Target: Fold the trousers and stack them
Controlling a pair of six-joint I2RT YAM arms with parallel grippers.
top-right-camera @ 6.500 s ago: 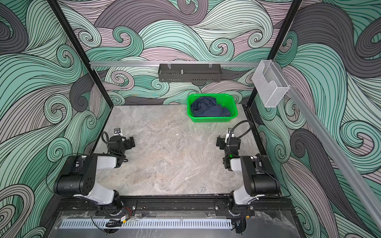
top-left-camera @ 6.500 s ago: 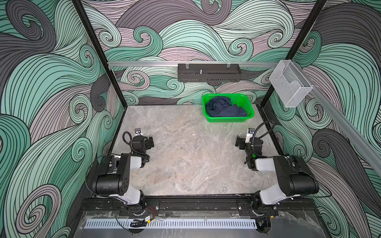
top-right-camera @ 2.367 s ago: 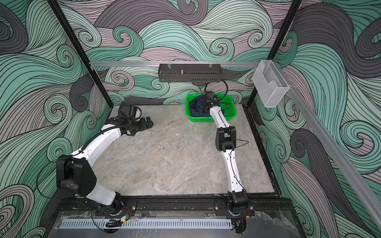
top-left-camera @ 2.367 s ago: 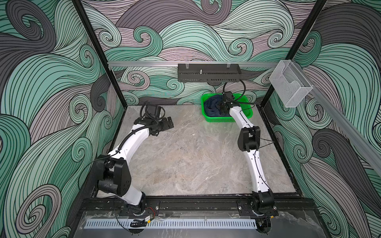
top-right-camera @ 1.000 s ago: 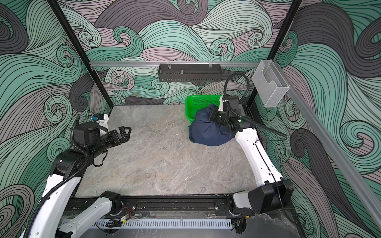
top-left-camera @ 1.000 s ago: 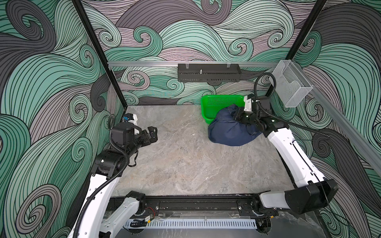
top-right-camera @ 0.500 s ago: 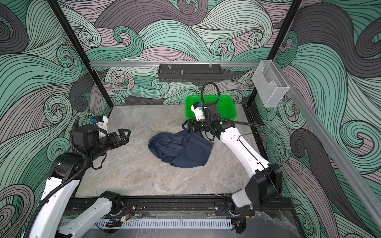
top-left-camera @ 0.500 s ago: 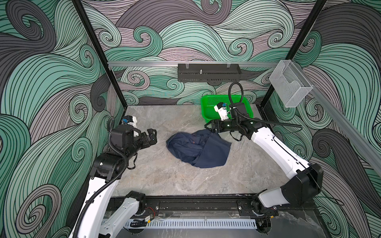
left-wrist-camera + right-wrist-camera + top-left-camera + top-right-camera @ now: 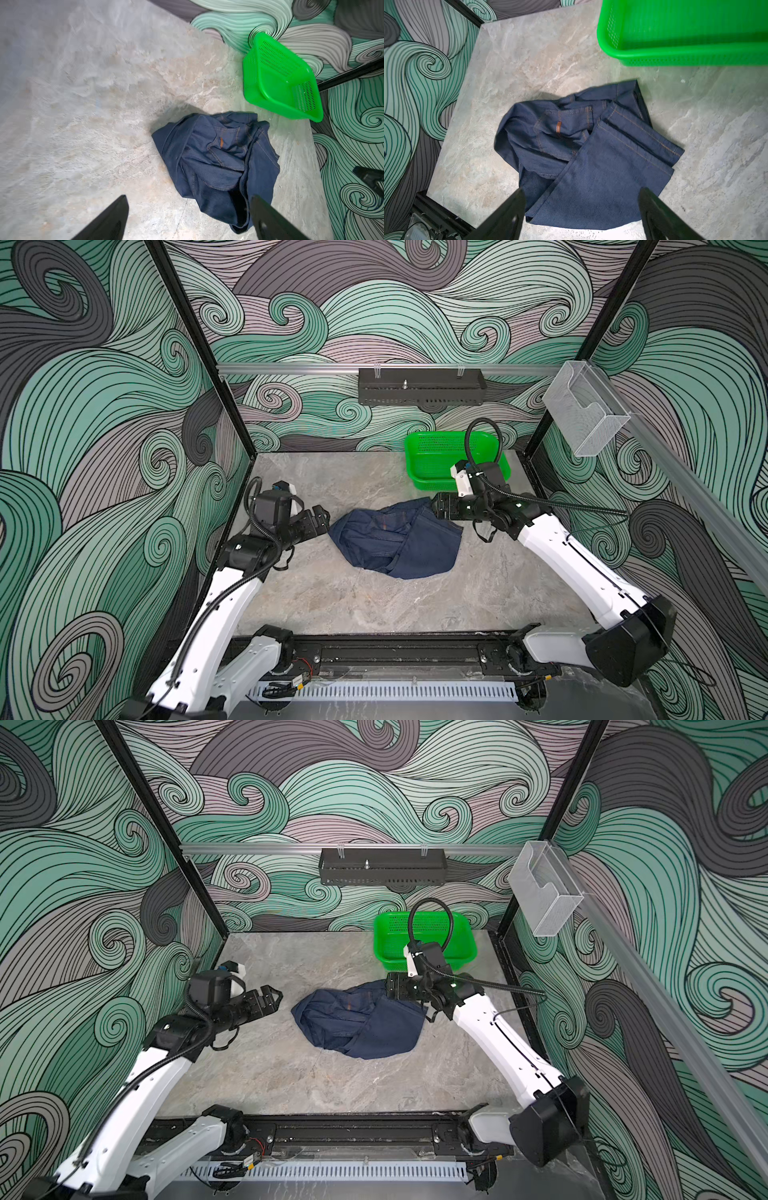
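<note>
One crumpled trousers (image 9: pixel 395 541) heap; inner folds hidden.

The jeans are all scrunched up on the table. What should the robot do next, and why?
Probably lower the right gripper and pinch the nearest leg hem. The jeans lie crumpled in a heap, and both grippers are open and empty, so spreading comes before folding.

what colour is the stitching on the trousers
Orange-brown, on dark navy trousers; it shows best in the right wrist view.
</note>
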